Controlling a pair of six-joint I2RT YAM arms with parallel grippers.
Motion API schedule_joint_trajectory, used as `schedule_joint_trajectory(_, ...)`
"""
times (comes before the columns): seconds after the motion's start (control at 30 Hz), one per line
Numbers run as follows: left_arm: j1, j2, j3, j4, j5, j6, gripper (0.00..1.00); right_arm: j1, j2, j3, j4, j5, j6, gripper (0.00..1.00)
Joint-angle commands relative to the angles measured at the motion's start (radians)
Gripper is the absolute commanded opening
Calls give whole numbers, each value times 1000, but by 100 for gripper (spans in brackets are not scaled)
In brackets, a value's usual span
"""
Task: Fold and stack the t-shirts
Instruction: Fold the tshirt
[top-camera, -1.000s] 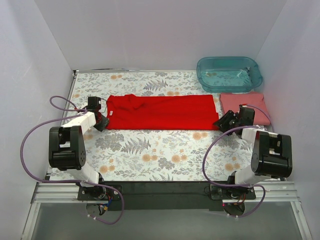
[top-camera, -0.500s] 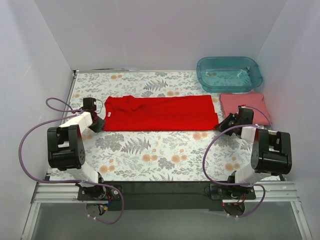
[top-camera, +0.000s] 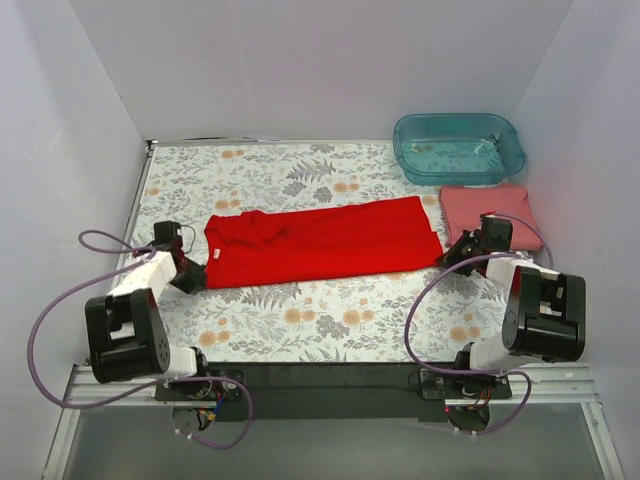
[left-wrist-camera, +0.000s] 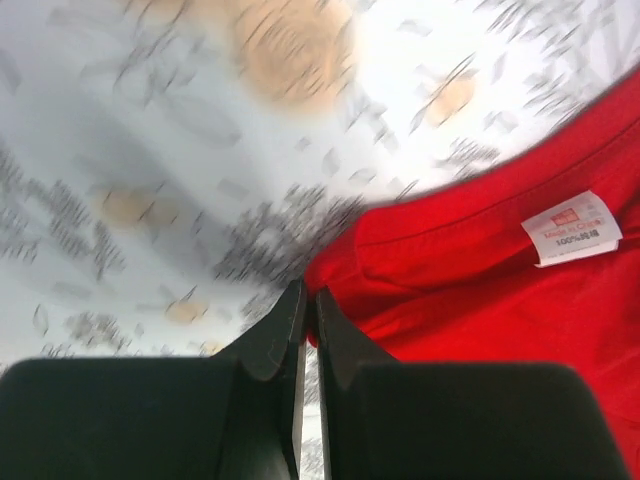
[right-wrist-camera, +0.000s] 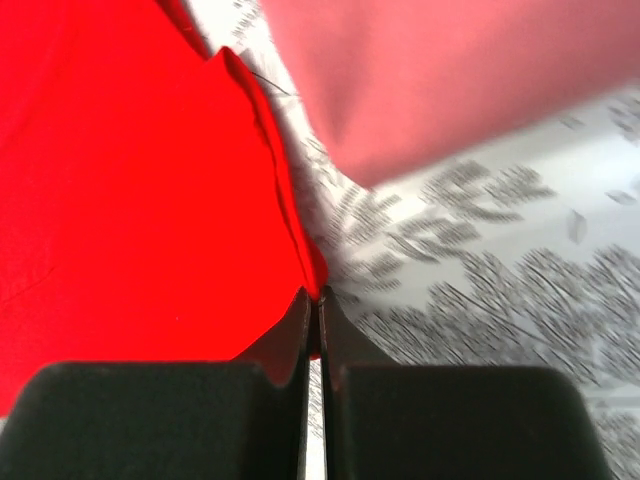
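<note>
The bright red t-shirt (top-camera: 320, 243) lies stretched in a long band across the middle of the floral table, slightly tilted. My left gripper (top-camera: 197, 275) is shut on its near left corner by the collar; the left wrist view shows the red t-shirt (left-wrist-camera: 500, 290), its white label (left-wrist-camera: 570, 228) and my left gripper (left-wrist-camera: 308, 298) pinching the edge. My right gripper (top-camera: 447, 256) is shut on its near right corner; the right wrist view shows my right gripper (right-wrist-camera: 314, 298) pinching the red cloth (right-wrist-camera: 130, 200). The folded salmon-pink t-shirt (top-camera: 490, 208) lies at the right, also in the right wrist view (right-wrist-camera: 440, 70).
A translucent teal tub (top-camera: 458, 146) stands at the back right, behind the pink shirt. White walls close in the table on the left, back and right. Purple cables loop beside both arm bases near the front edge (top-camera: 320, 372).
The left gripper has drawn toward the near edge with the red shirt's corner, dragging the shirt's left end nearer. The left arm moved nearer and the shirt now lies slightly tilted.
</note>
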Motion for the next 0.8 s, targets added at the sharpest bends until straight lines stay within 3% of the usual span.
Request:
schedule_joint_trajectory(0.0,16,-145,-90,-112,27,-68,0,-50,-51,-41,-162,110,-71,1)
schedule_joint_trajectory(0.13,16,-293,-159,-126,70,-132,0,-93,-116,-55,-188,122,-85,1)
schedule_joint_trajectory(0.2,16,-337,-149,-135,49,-145,1,-95,-126,-51,-188,104,-85,7)
schedule_joint_trajectory(0.23,18,-344,-129,-137,24,-141,4,-95,-130,-47,-188,94,-85,17)
schedule_joint_trajectory(0.3,16,-345,-91,-164,-7,-123,16,-95,-144,-33,-193,73,-91,27)
schedule_joint_trajectory(0.43,16,-376,-55,-175,-50,-89,39,-83,-181,-32,-193,70,-91,37)
schedule_joint_trajectory(0.57,16,-396,-6,-192,-60,-43,51,-55,-230,-24,-207,93,-90,37)
schedule_joint_trajectory(0.77,-8,-427,-18,-215,73,-46,50,64,-287,-24,-162,30,-71,37)
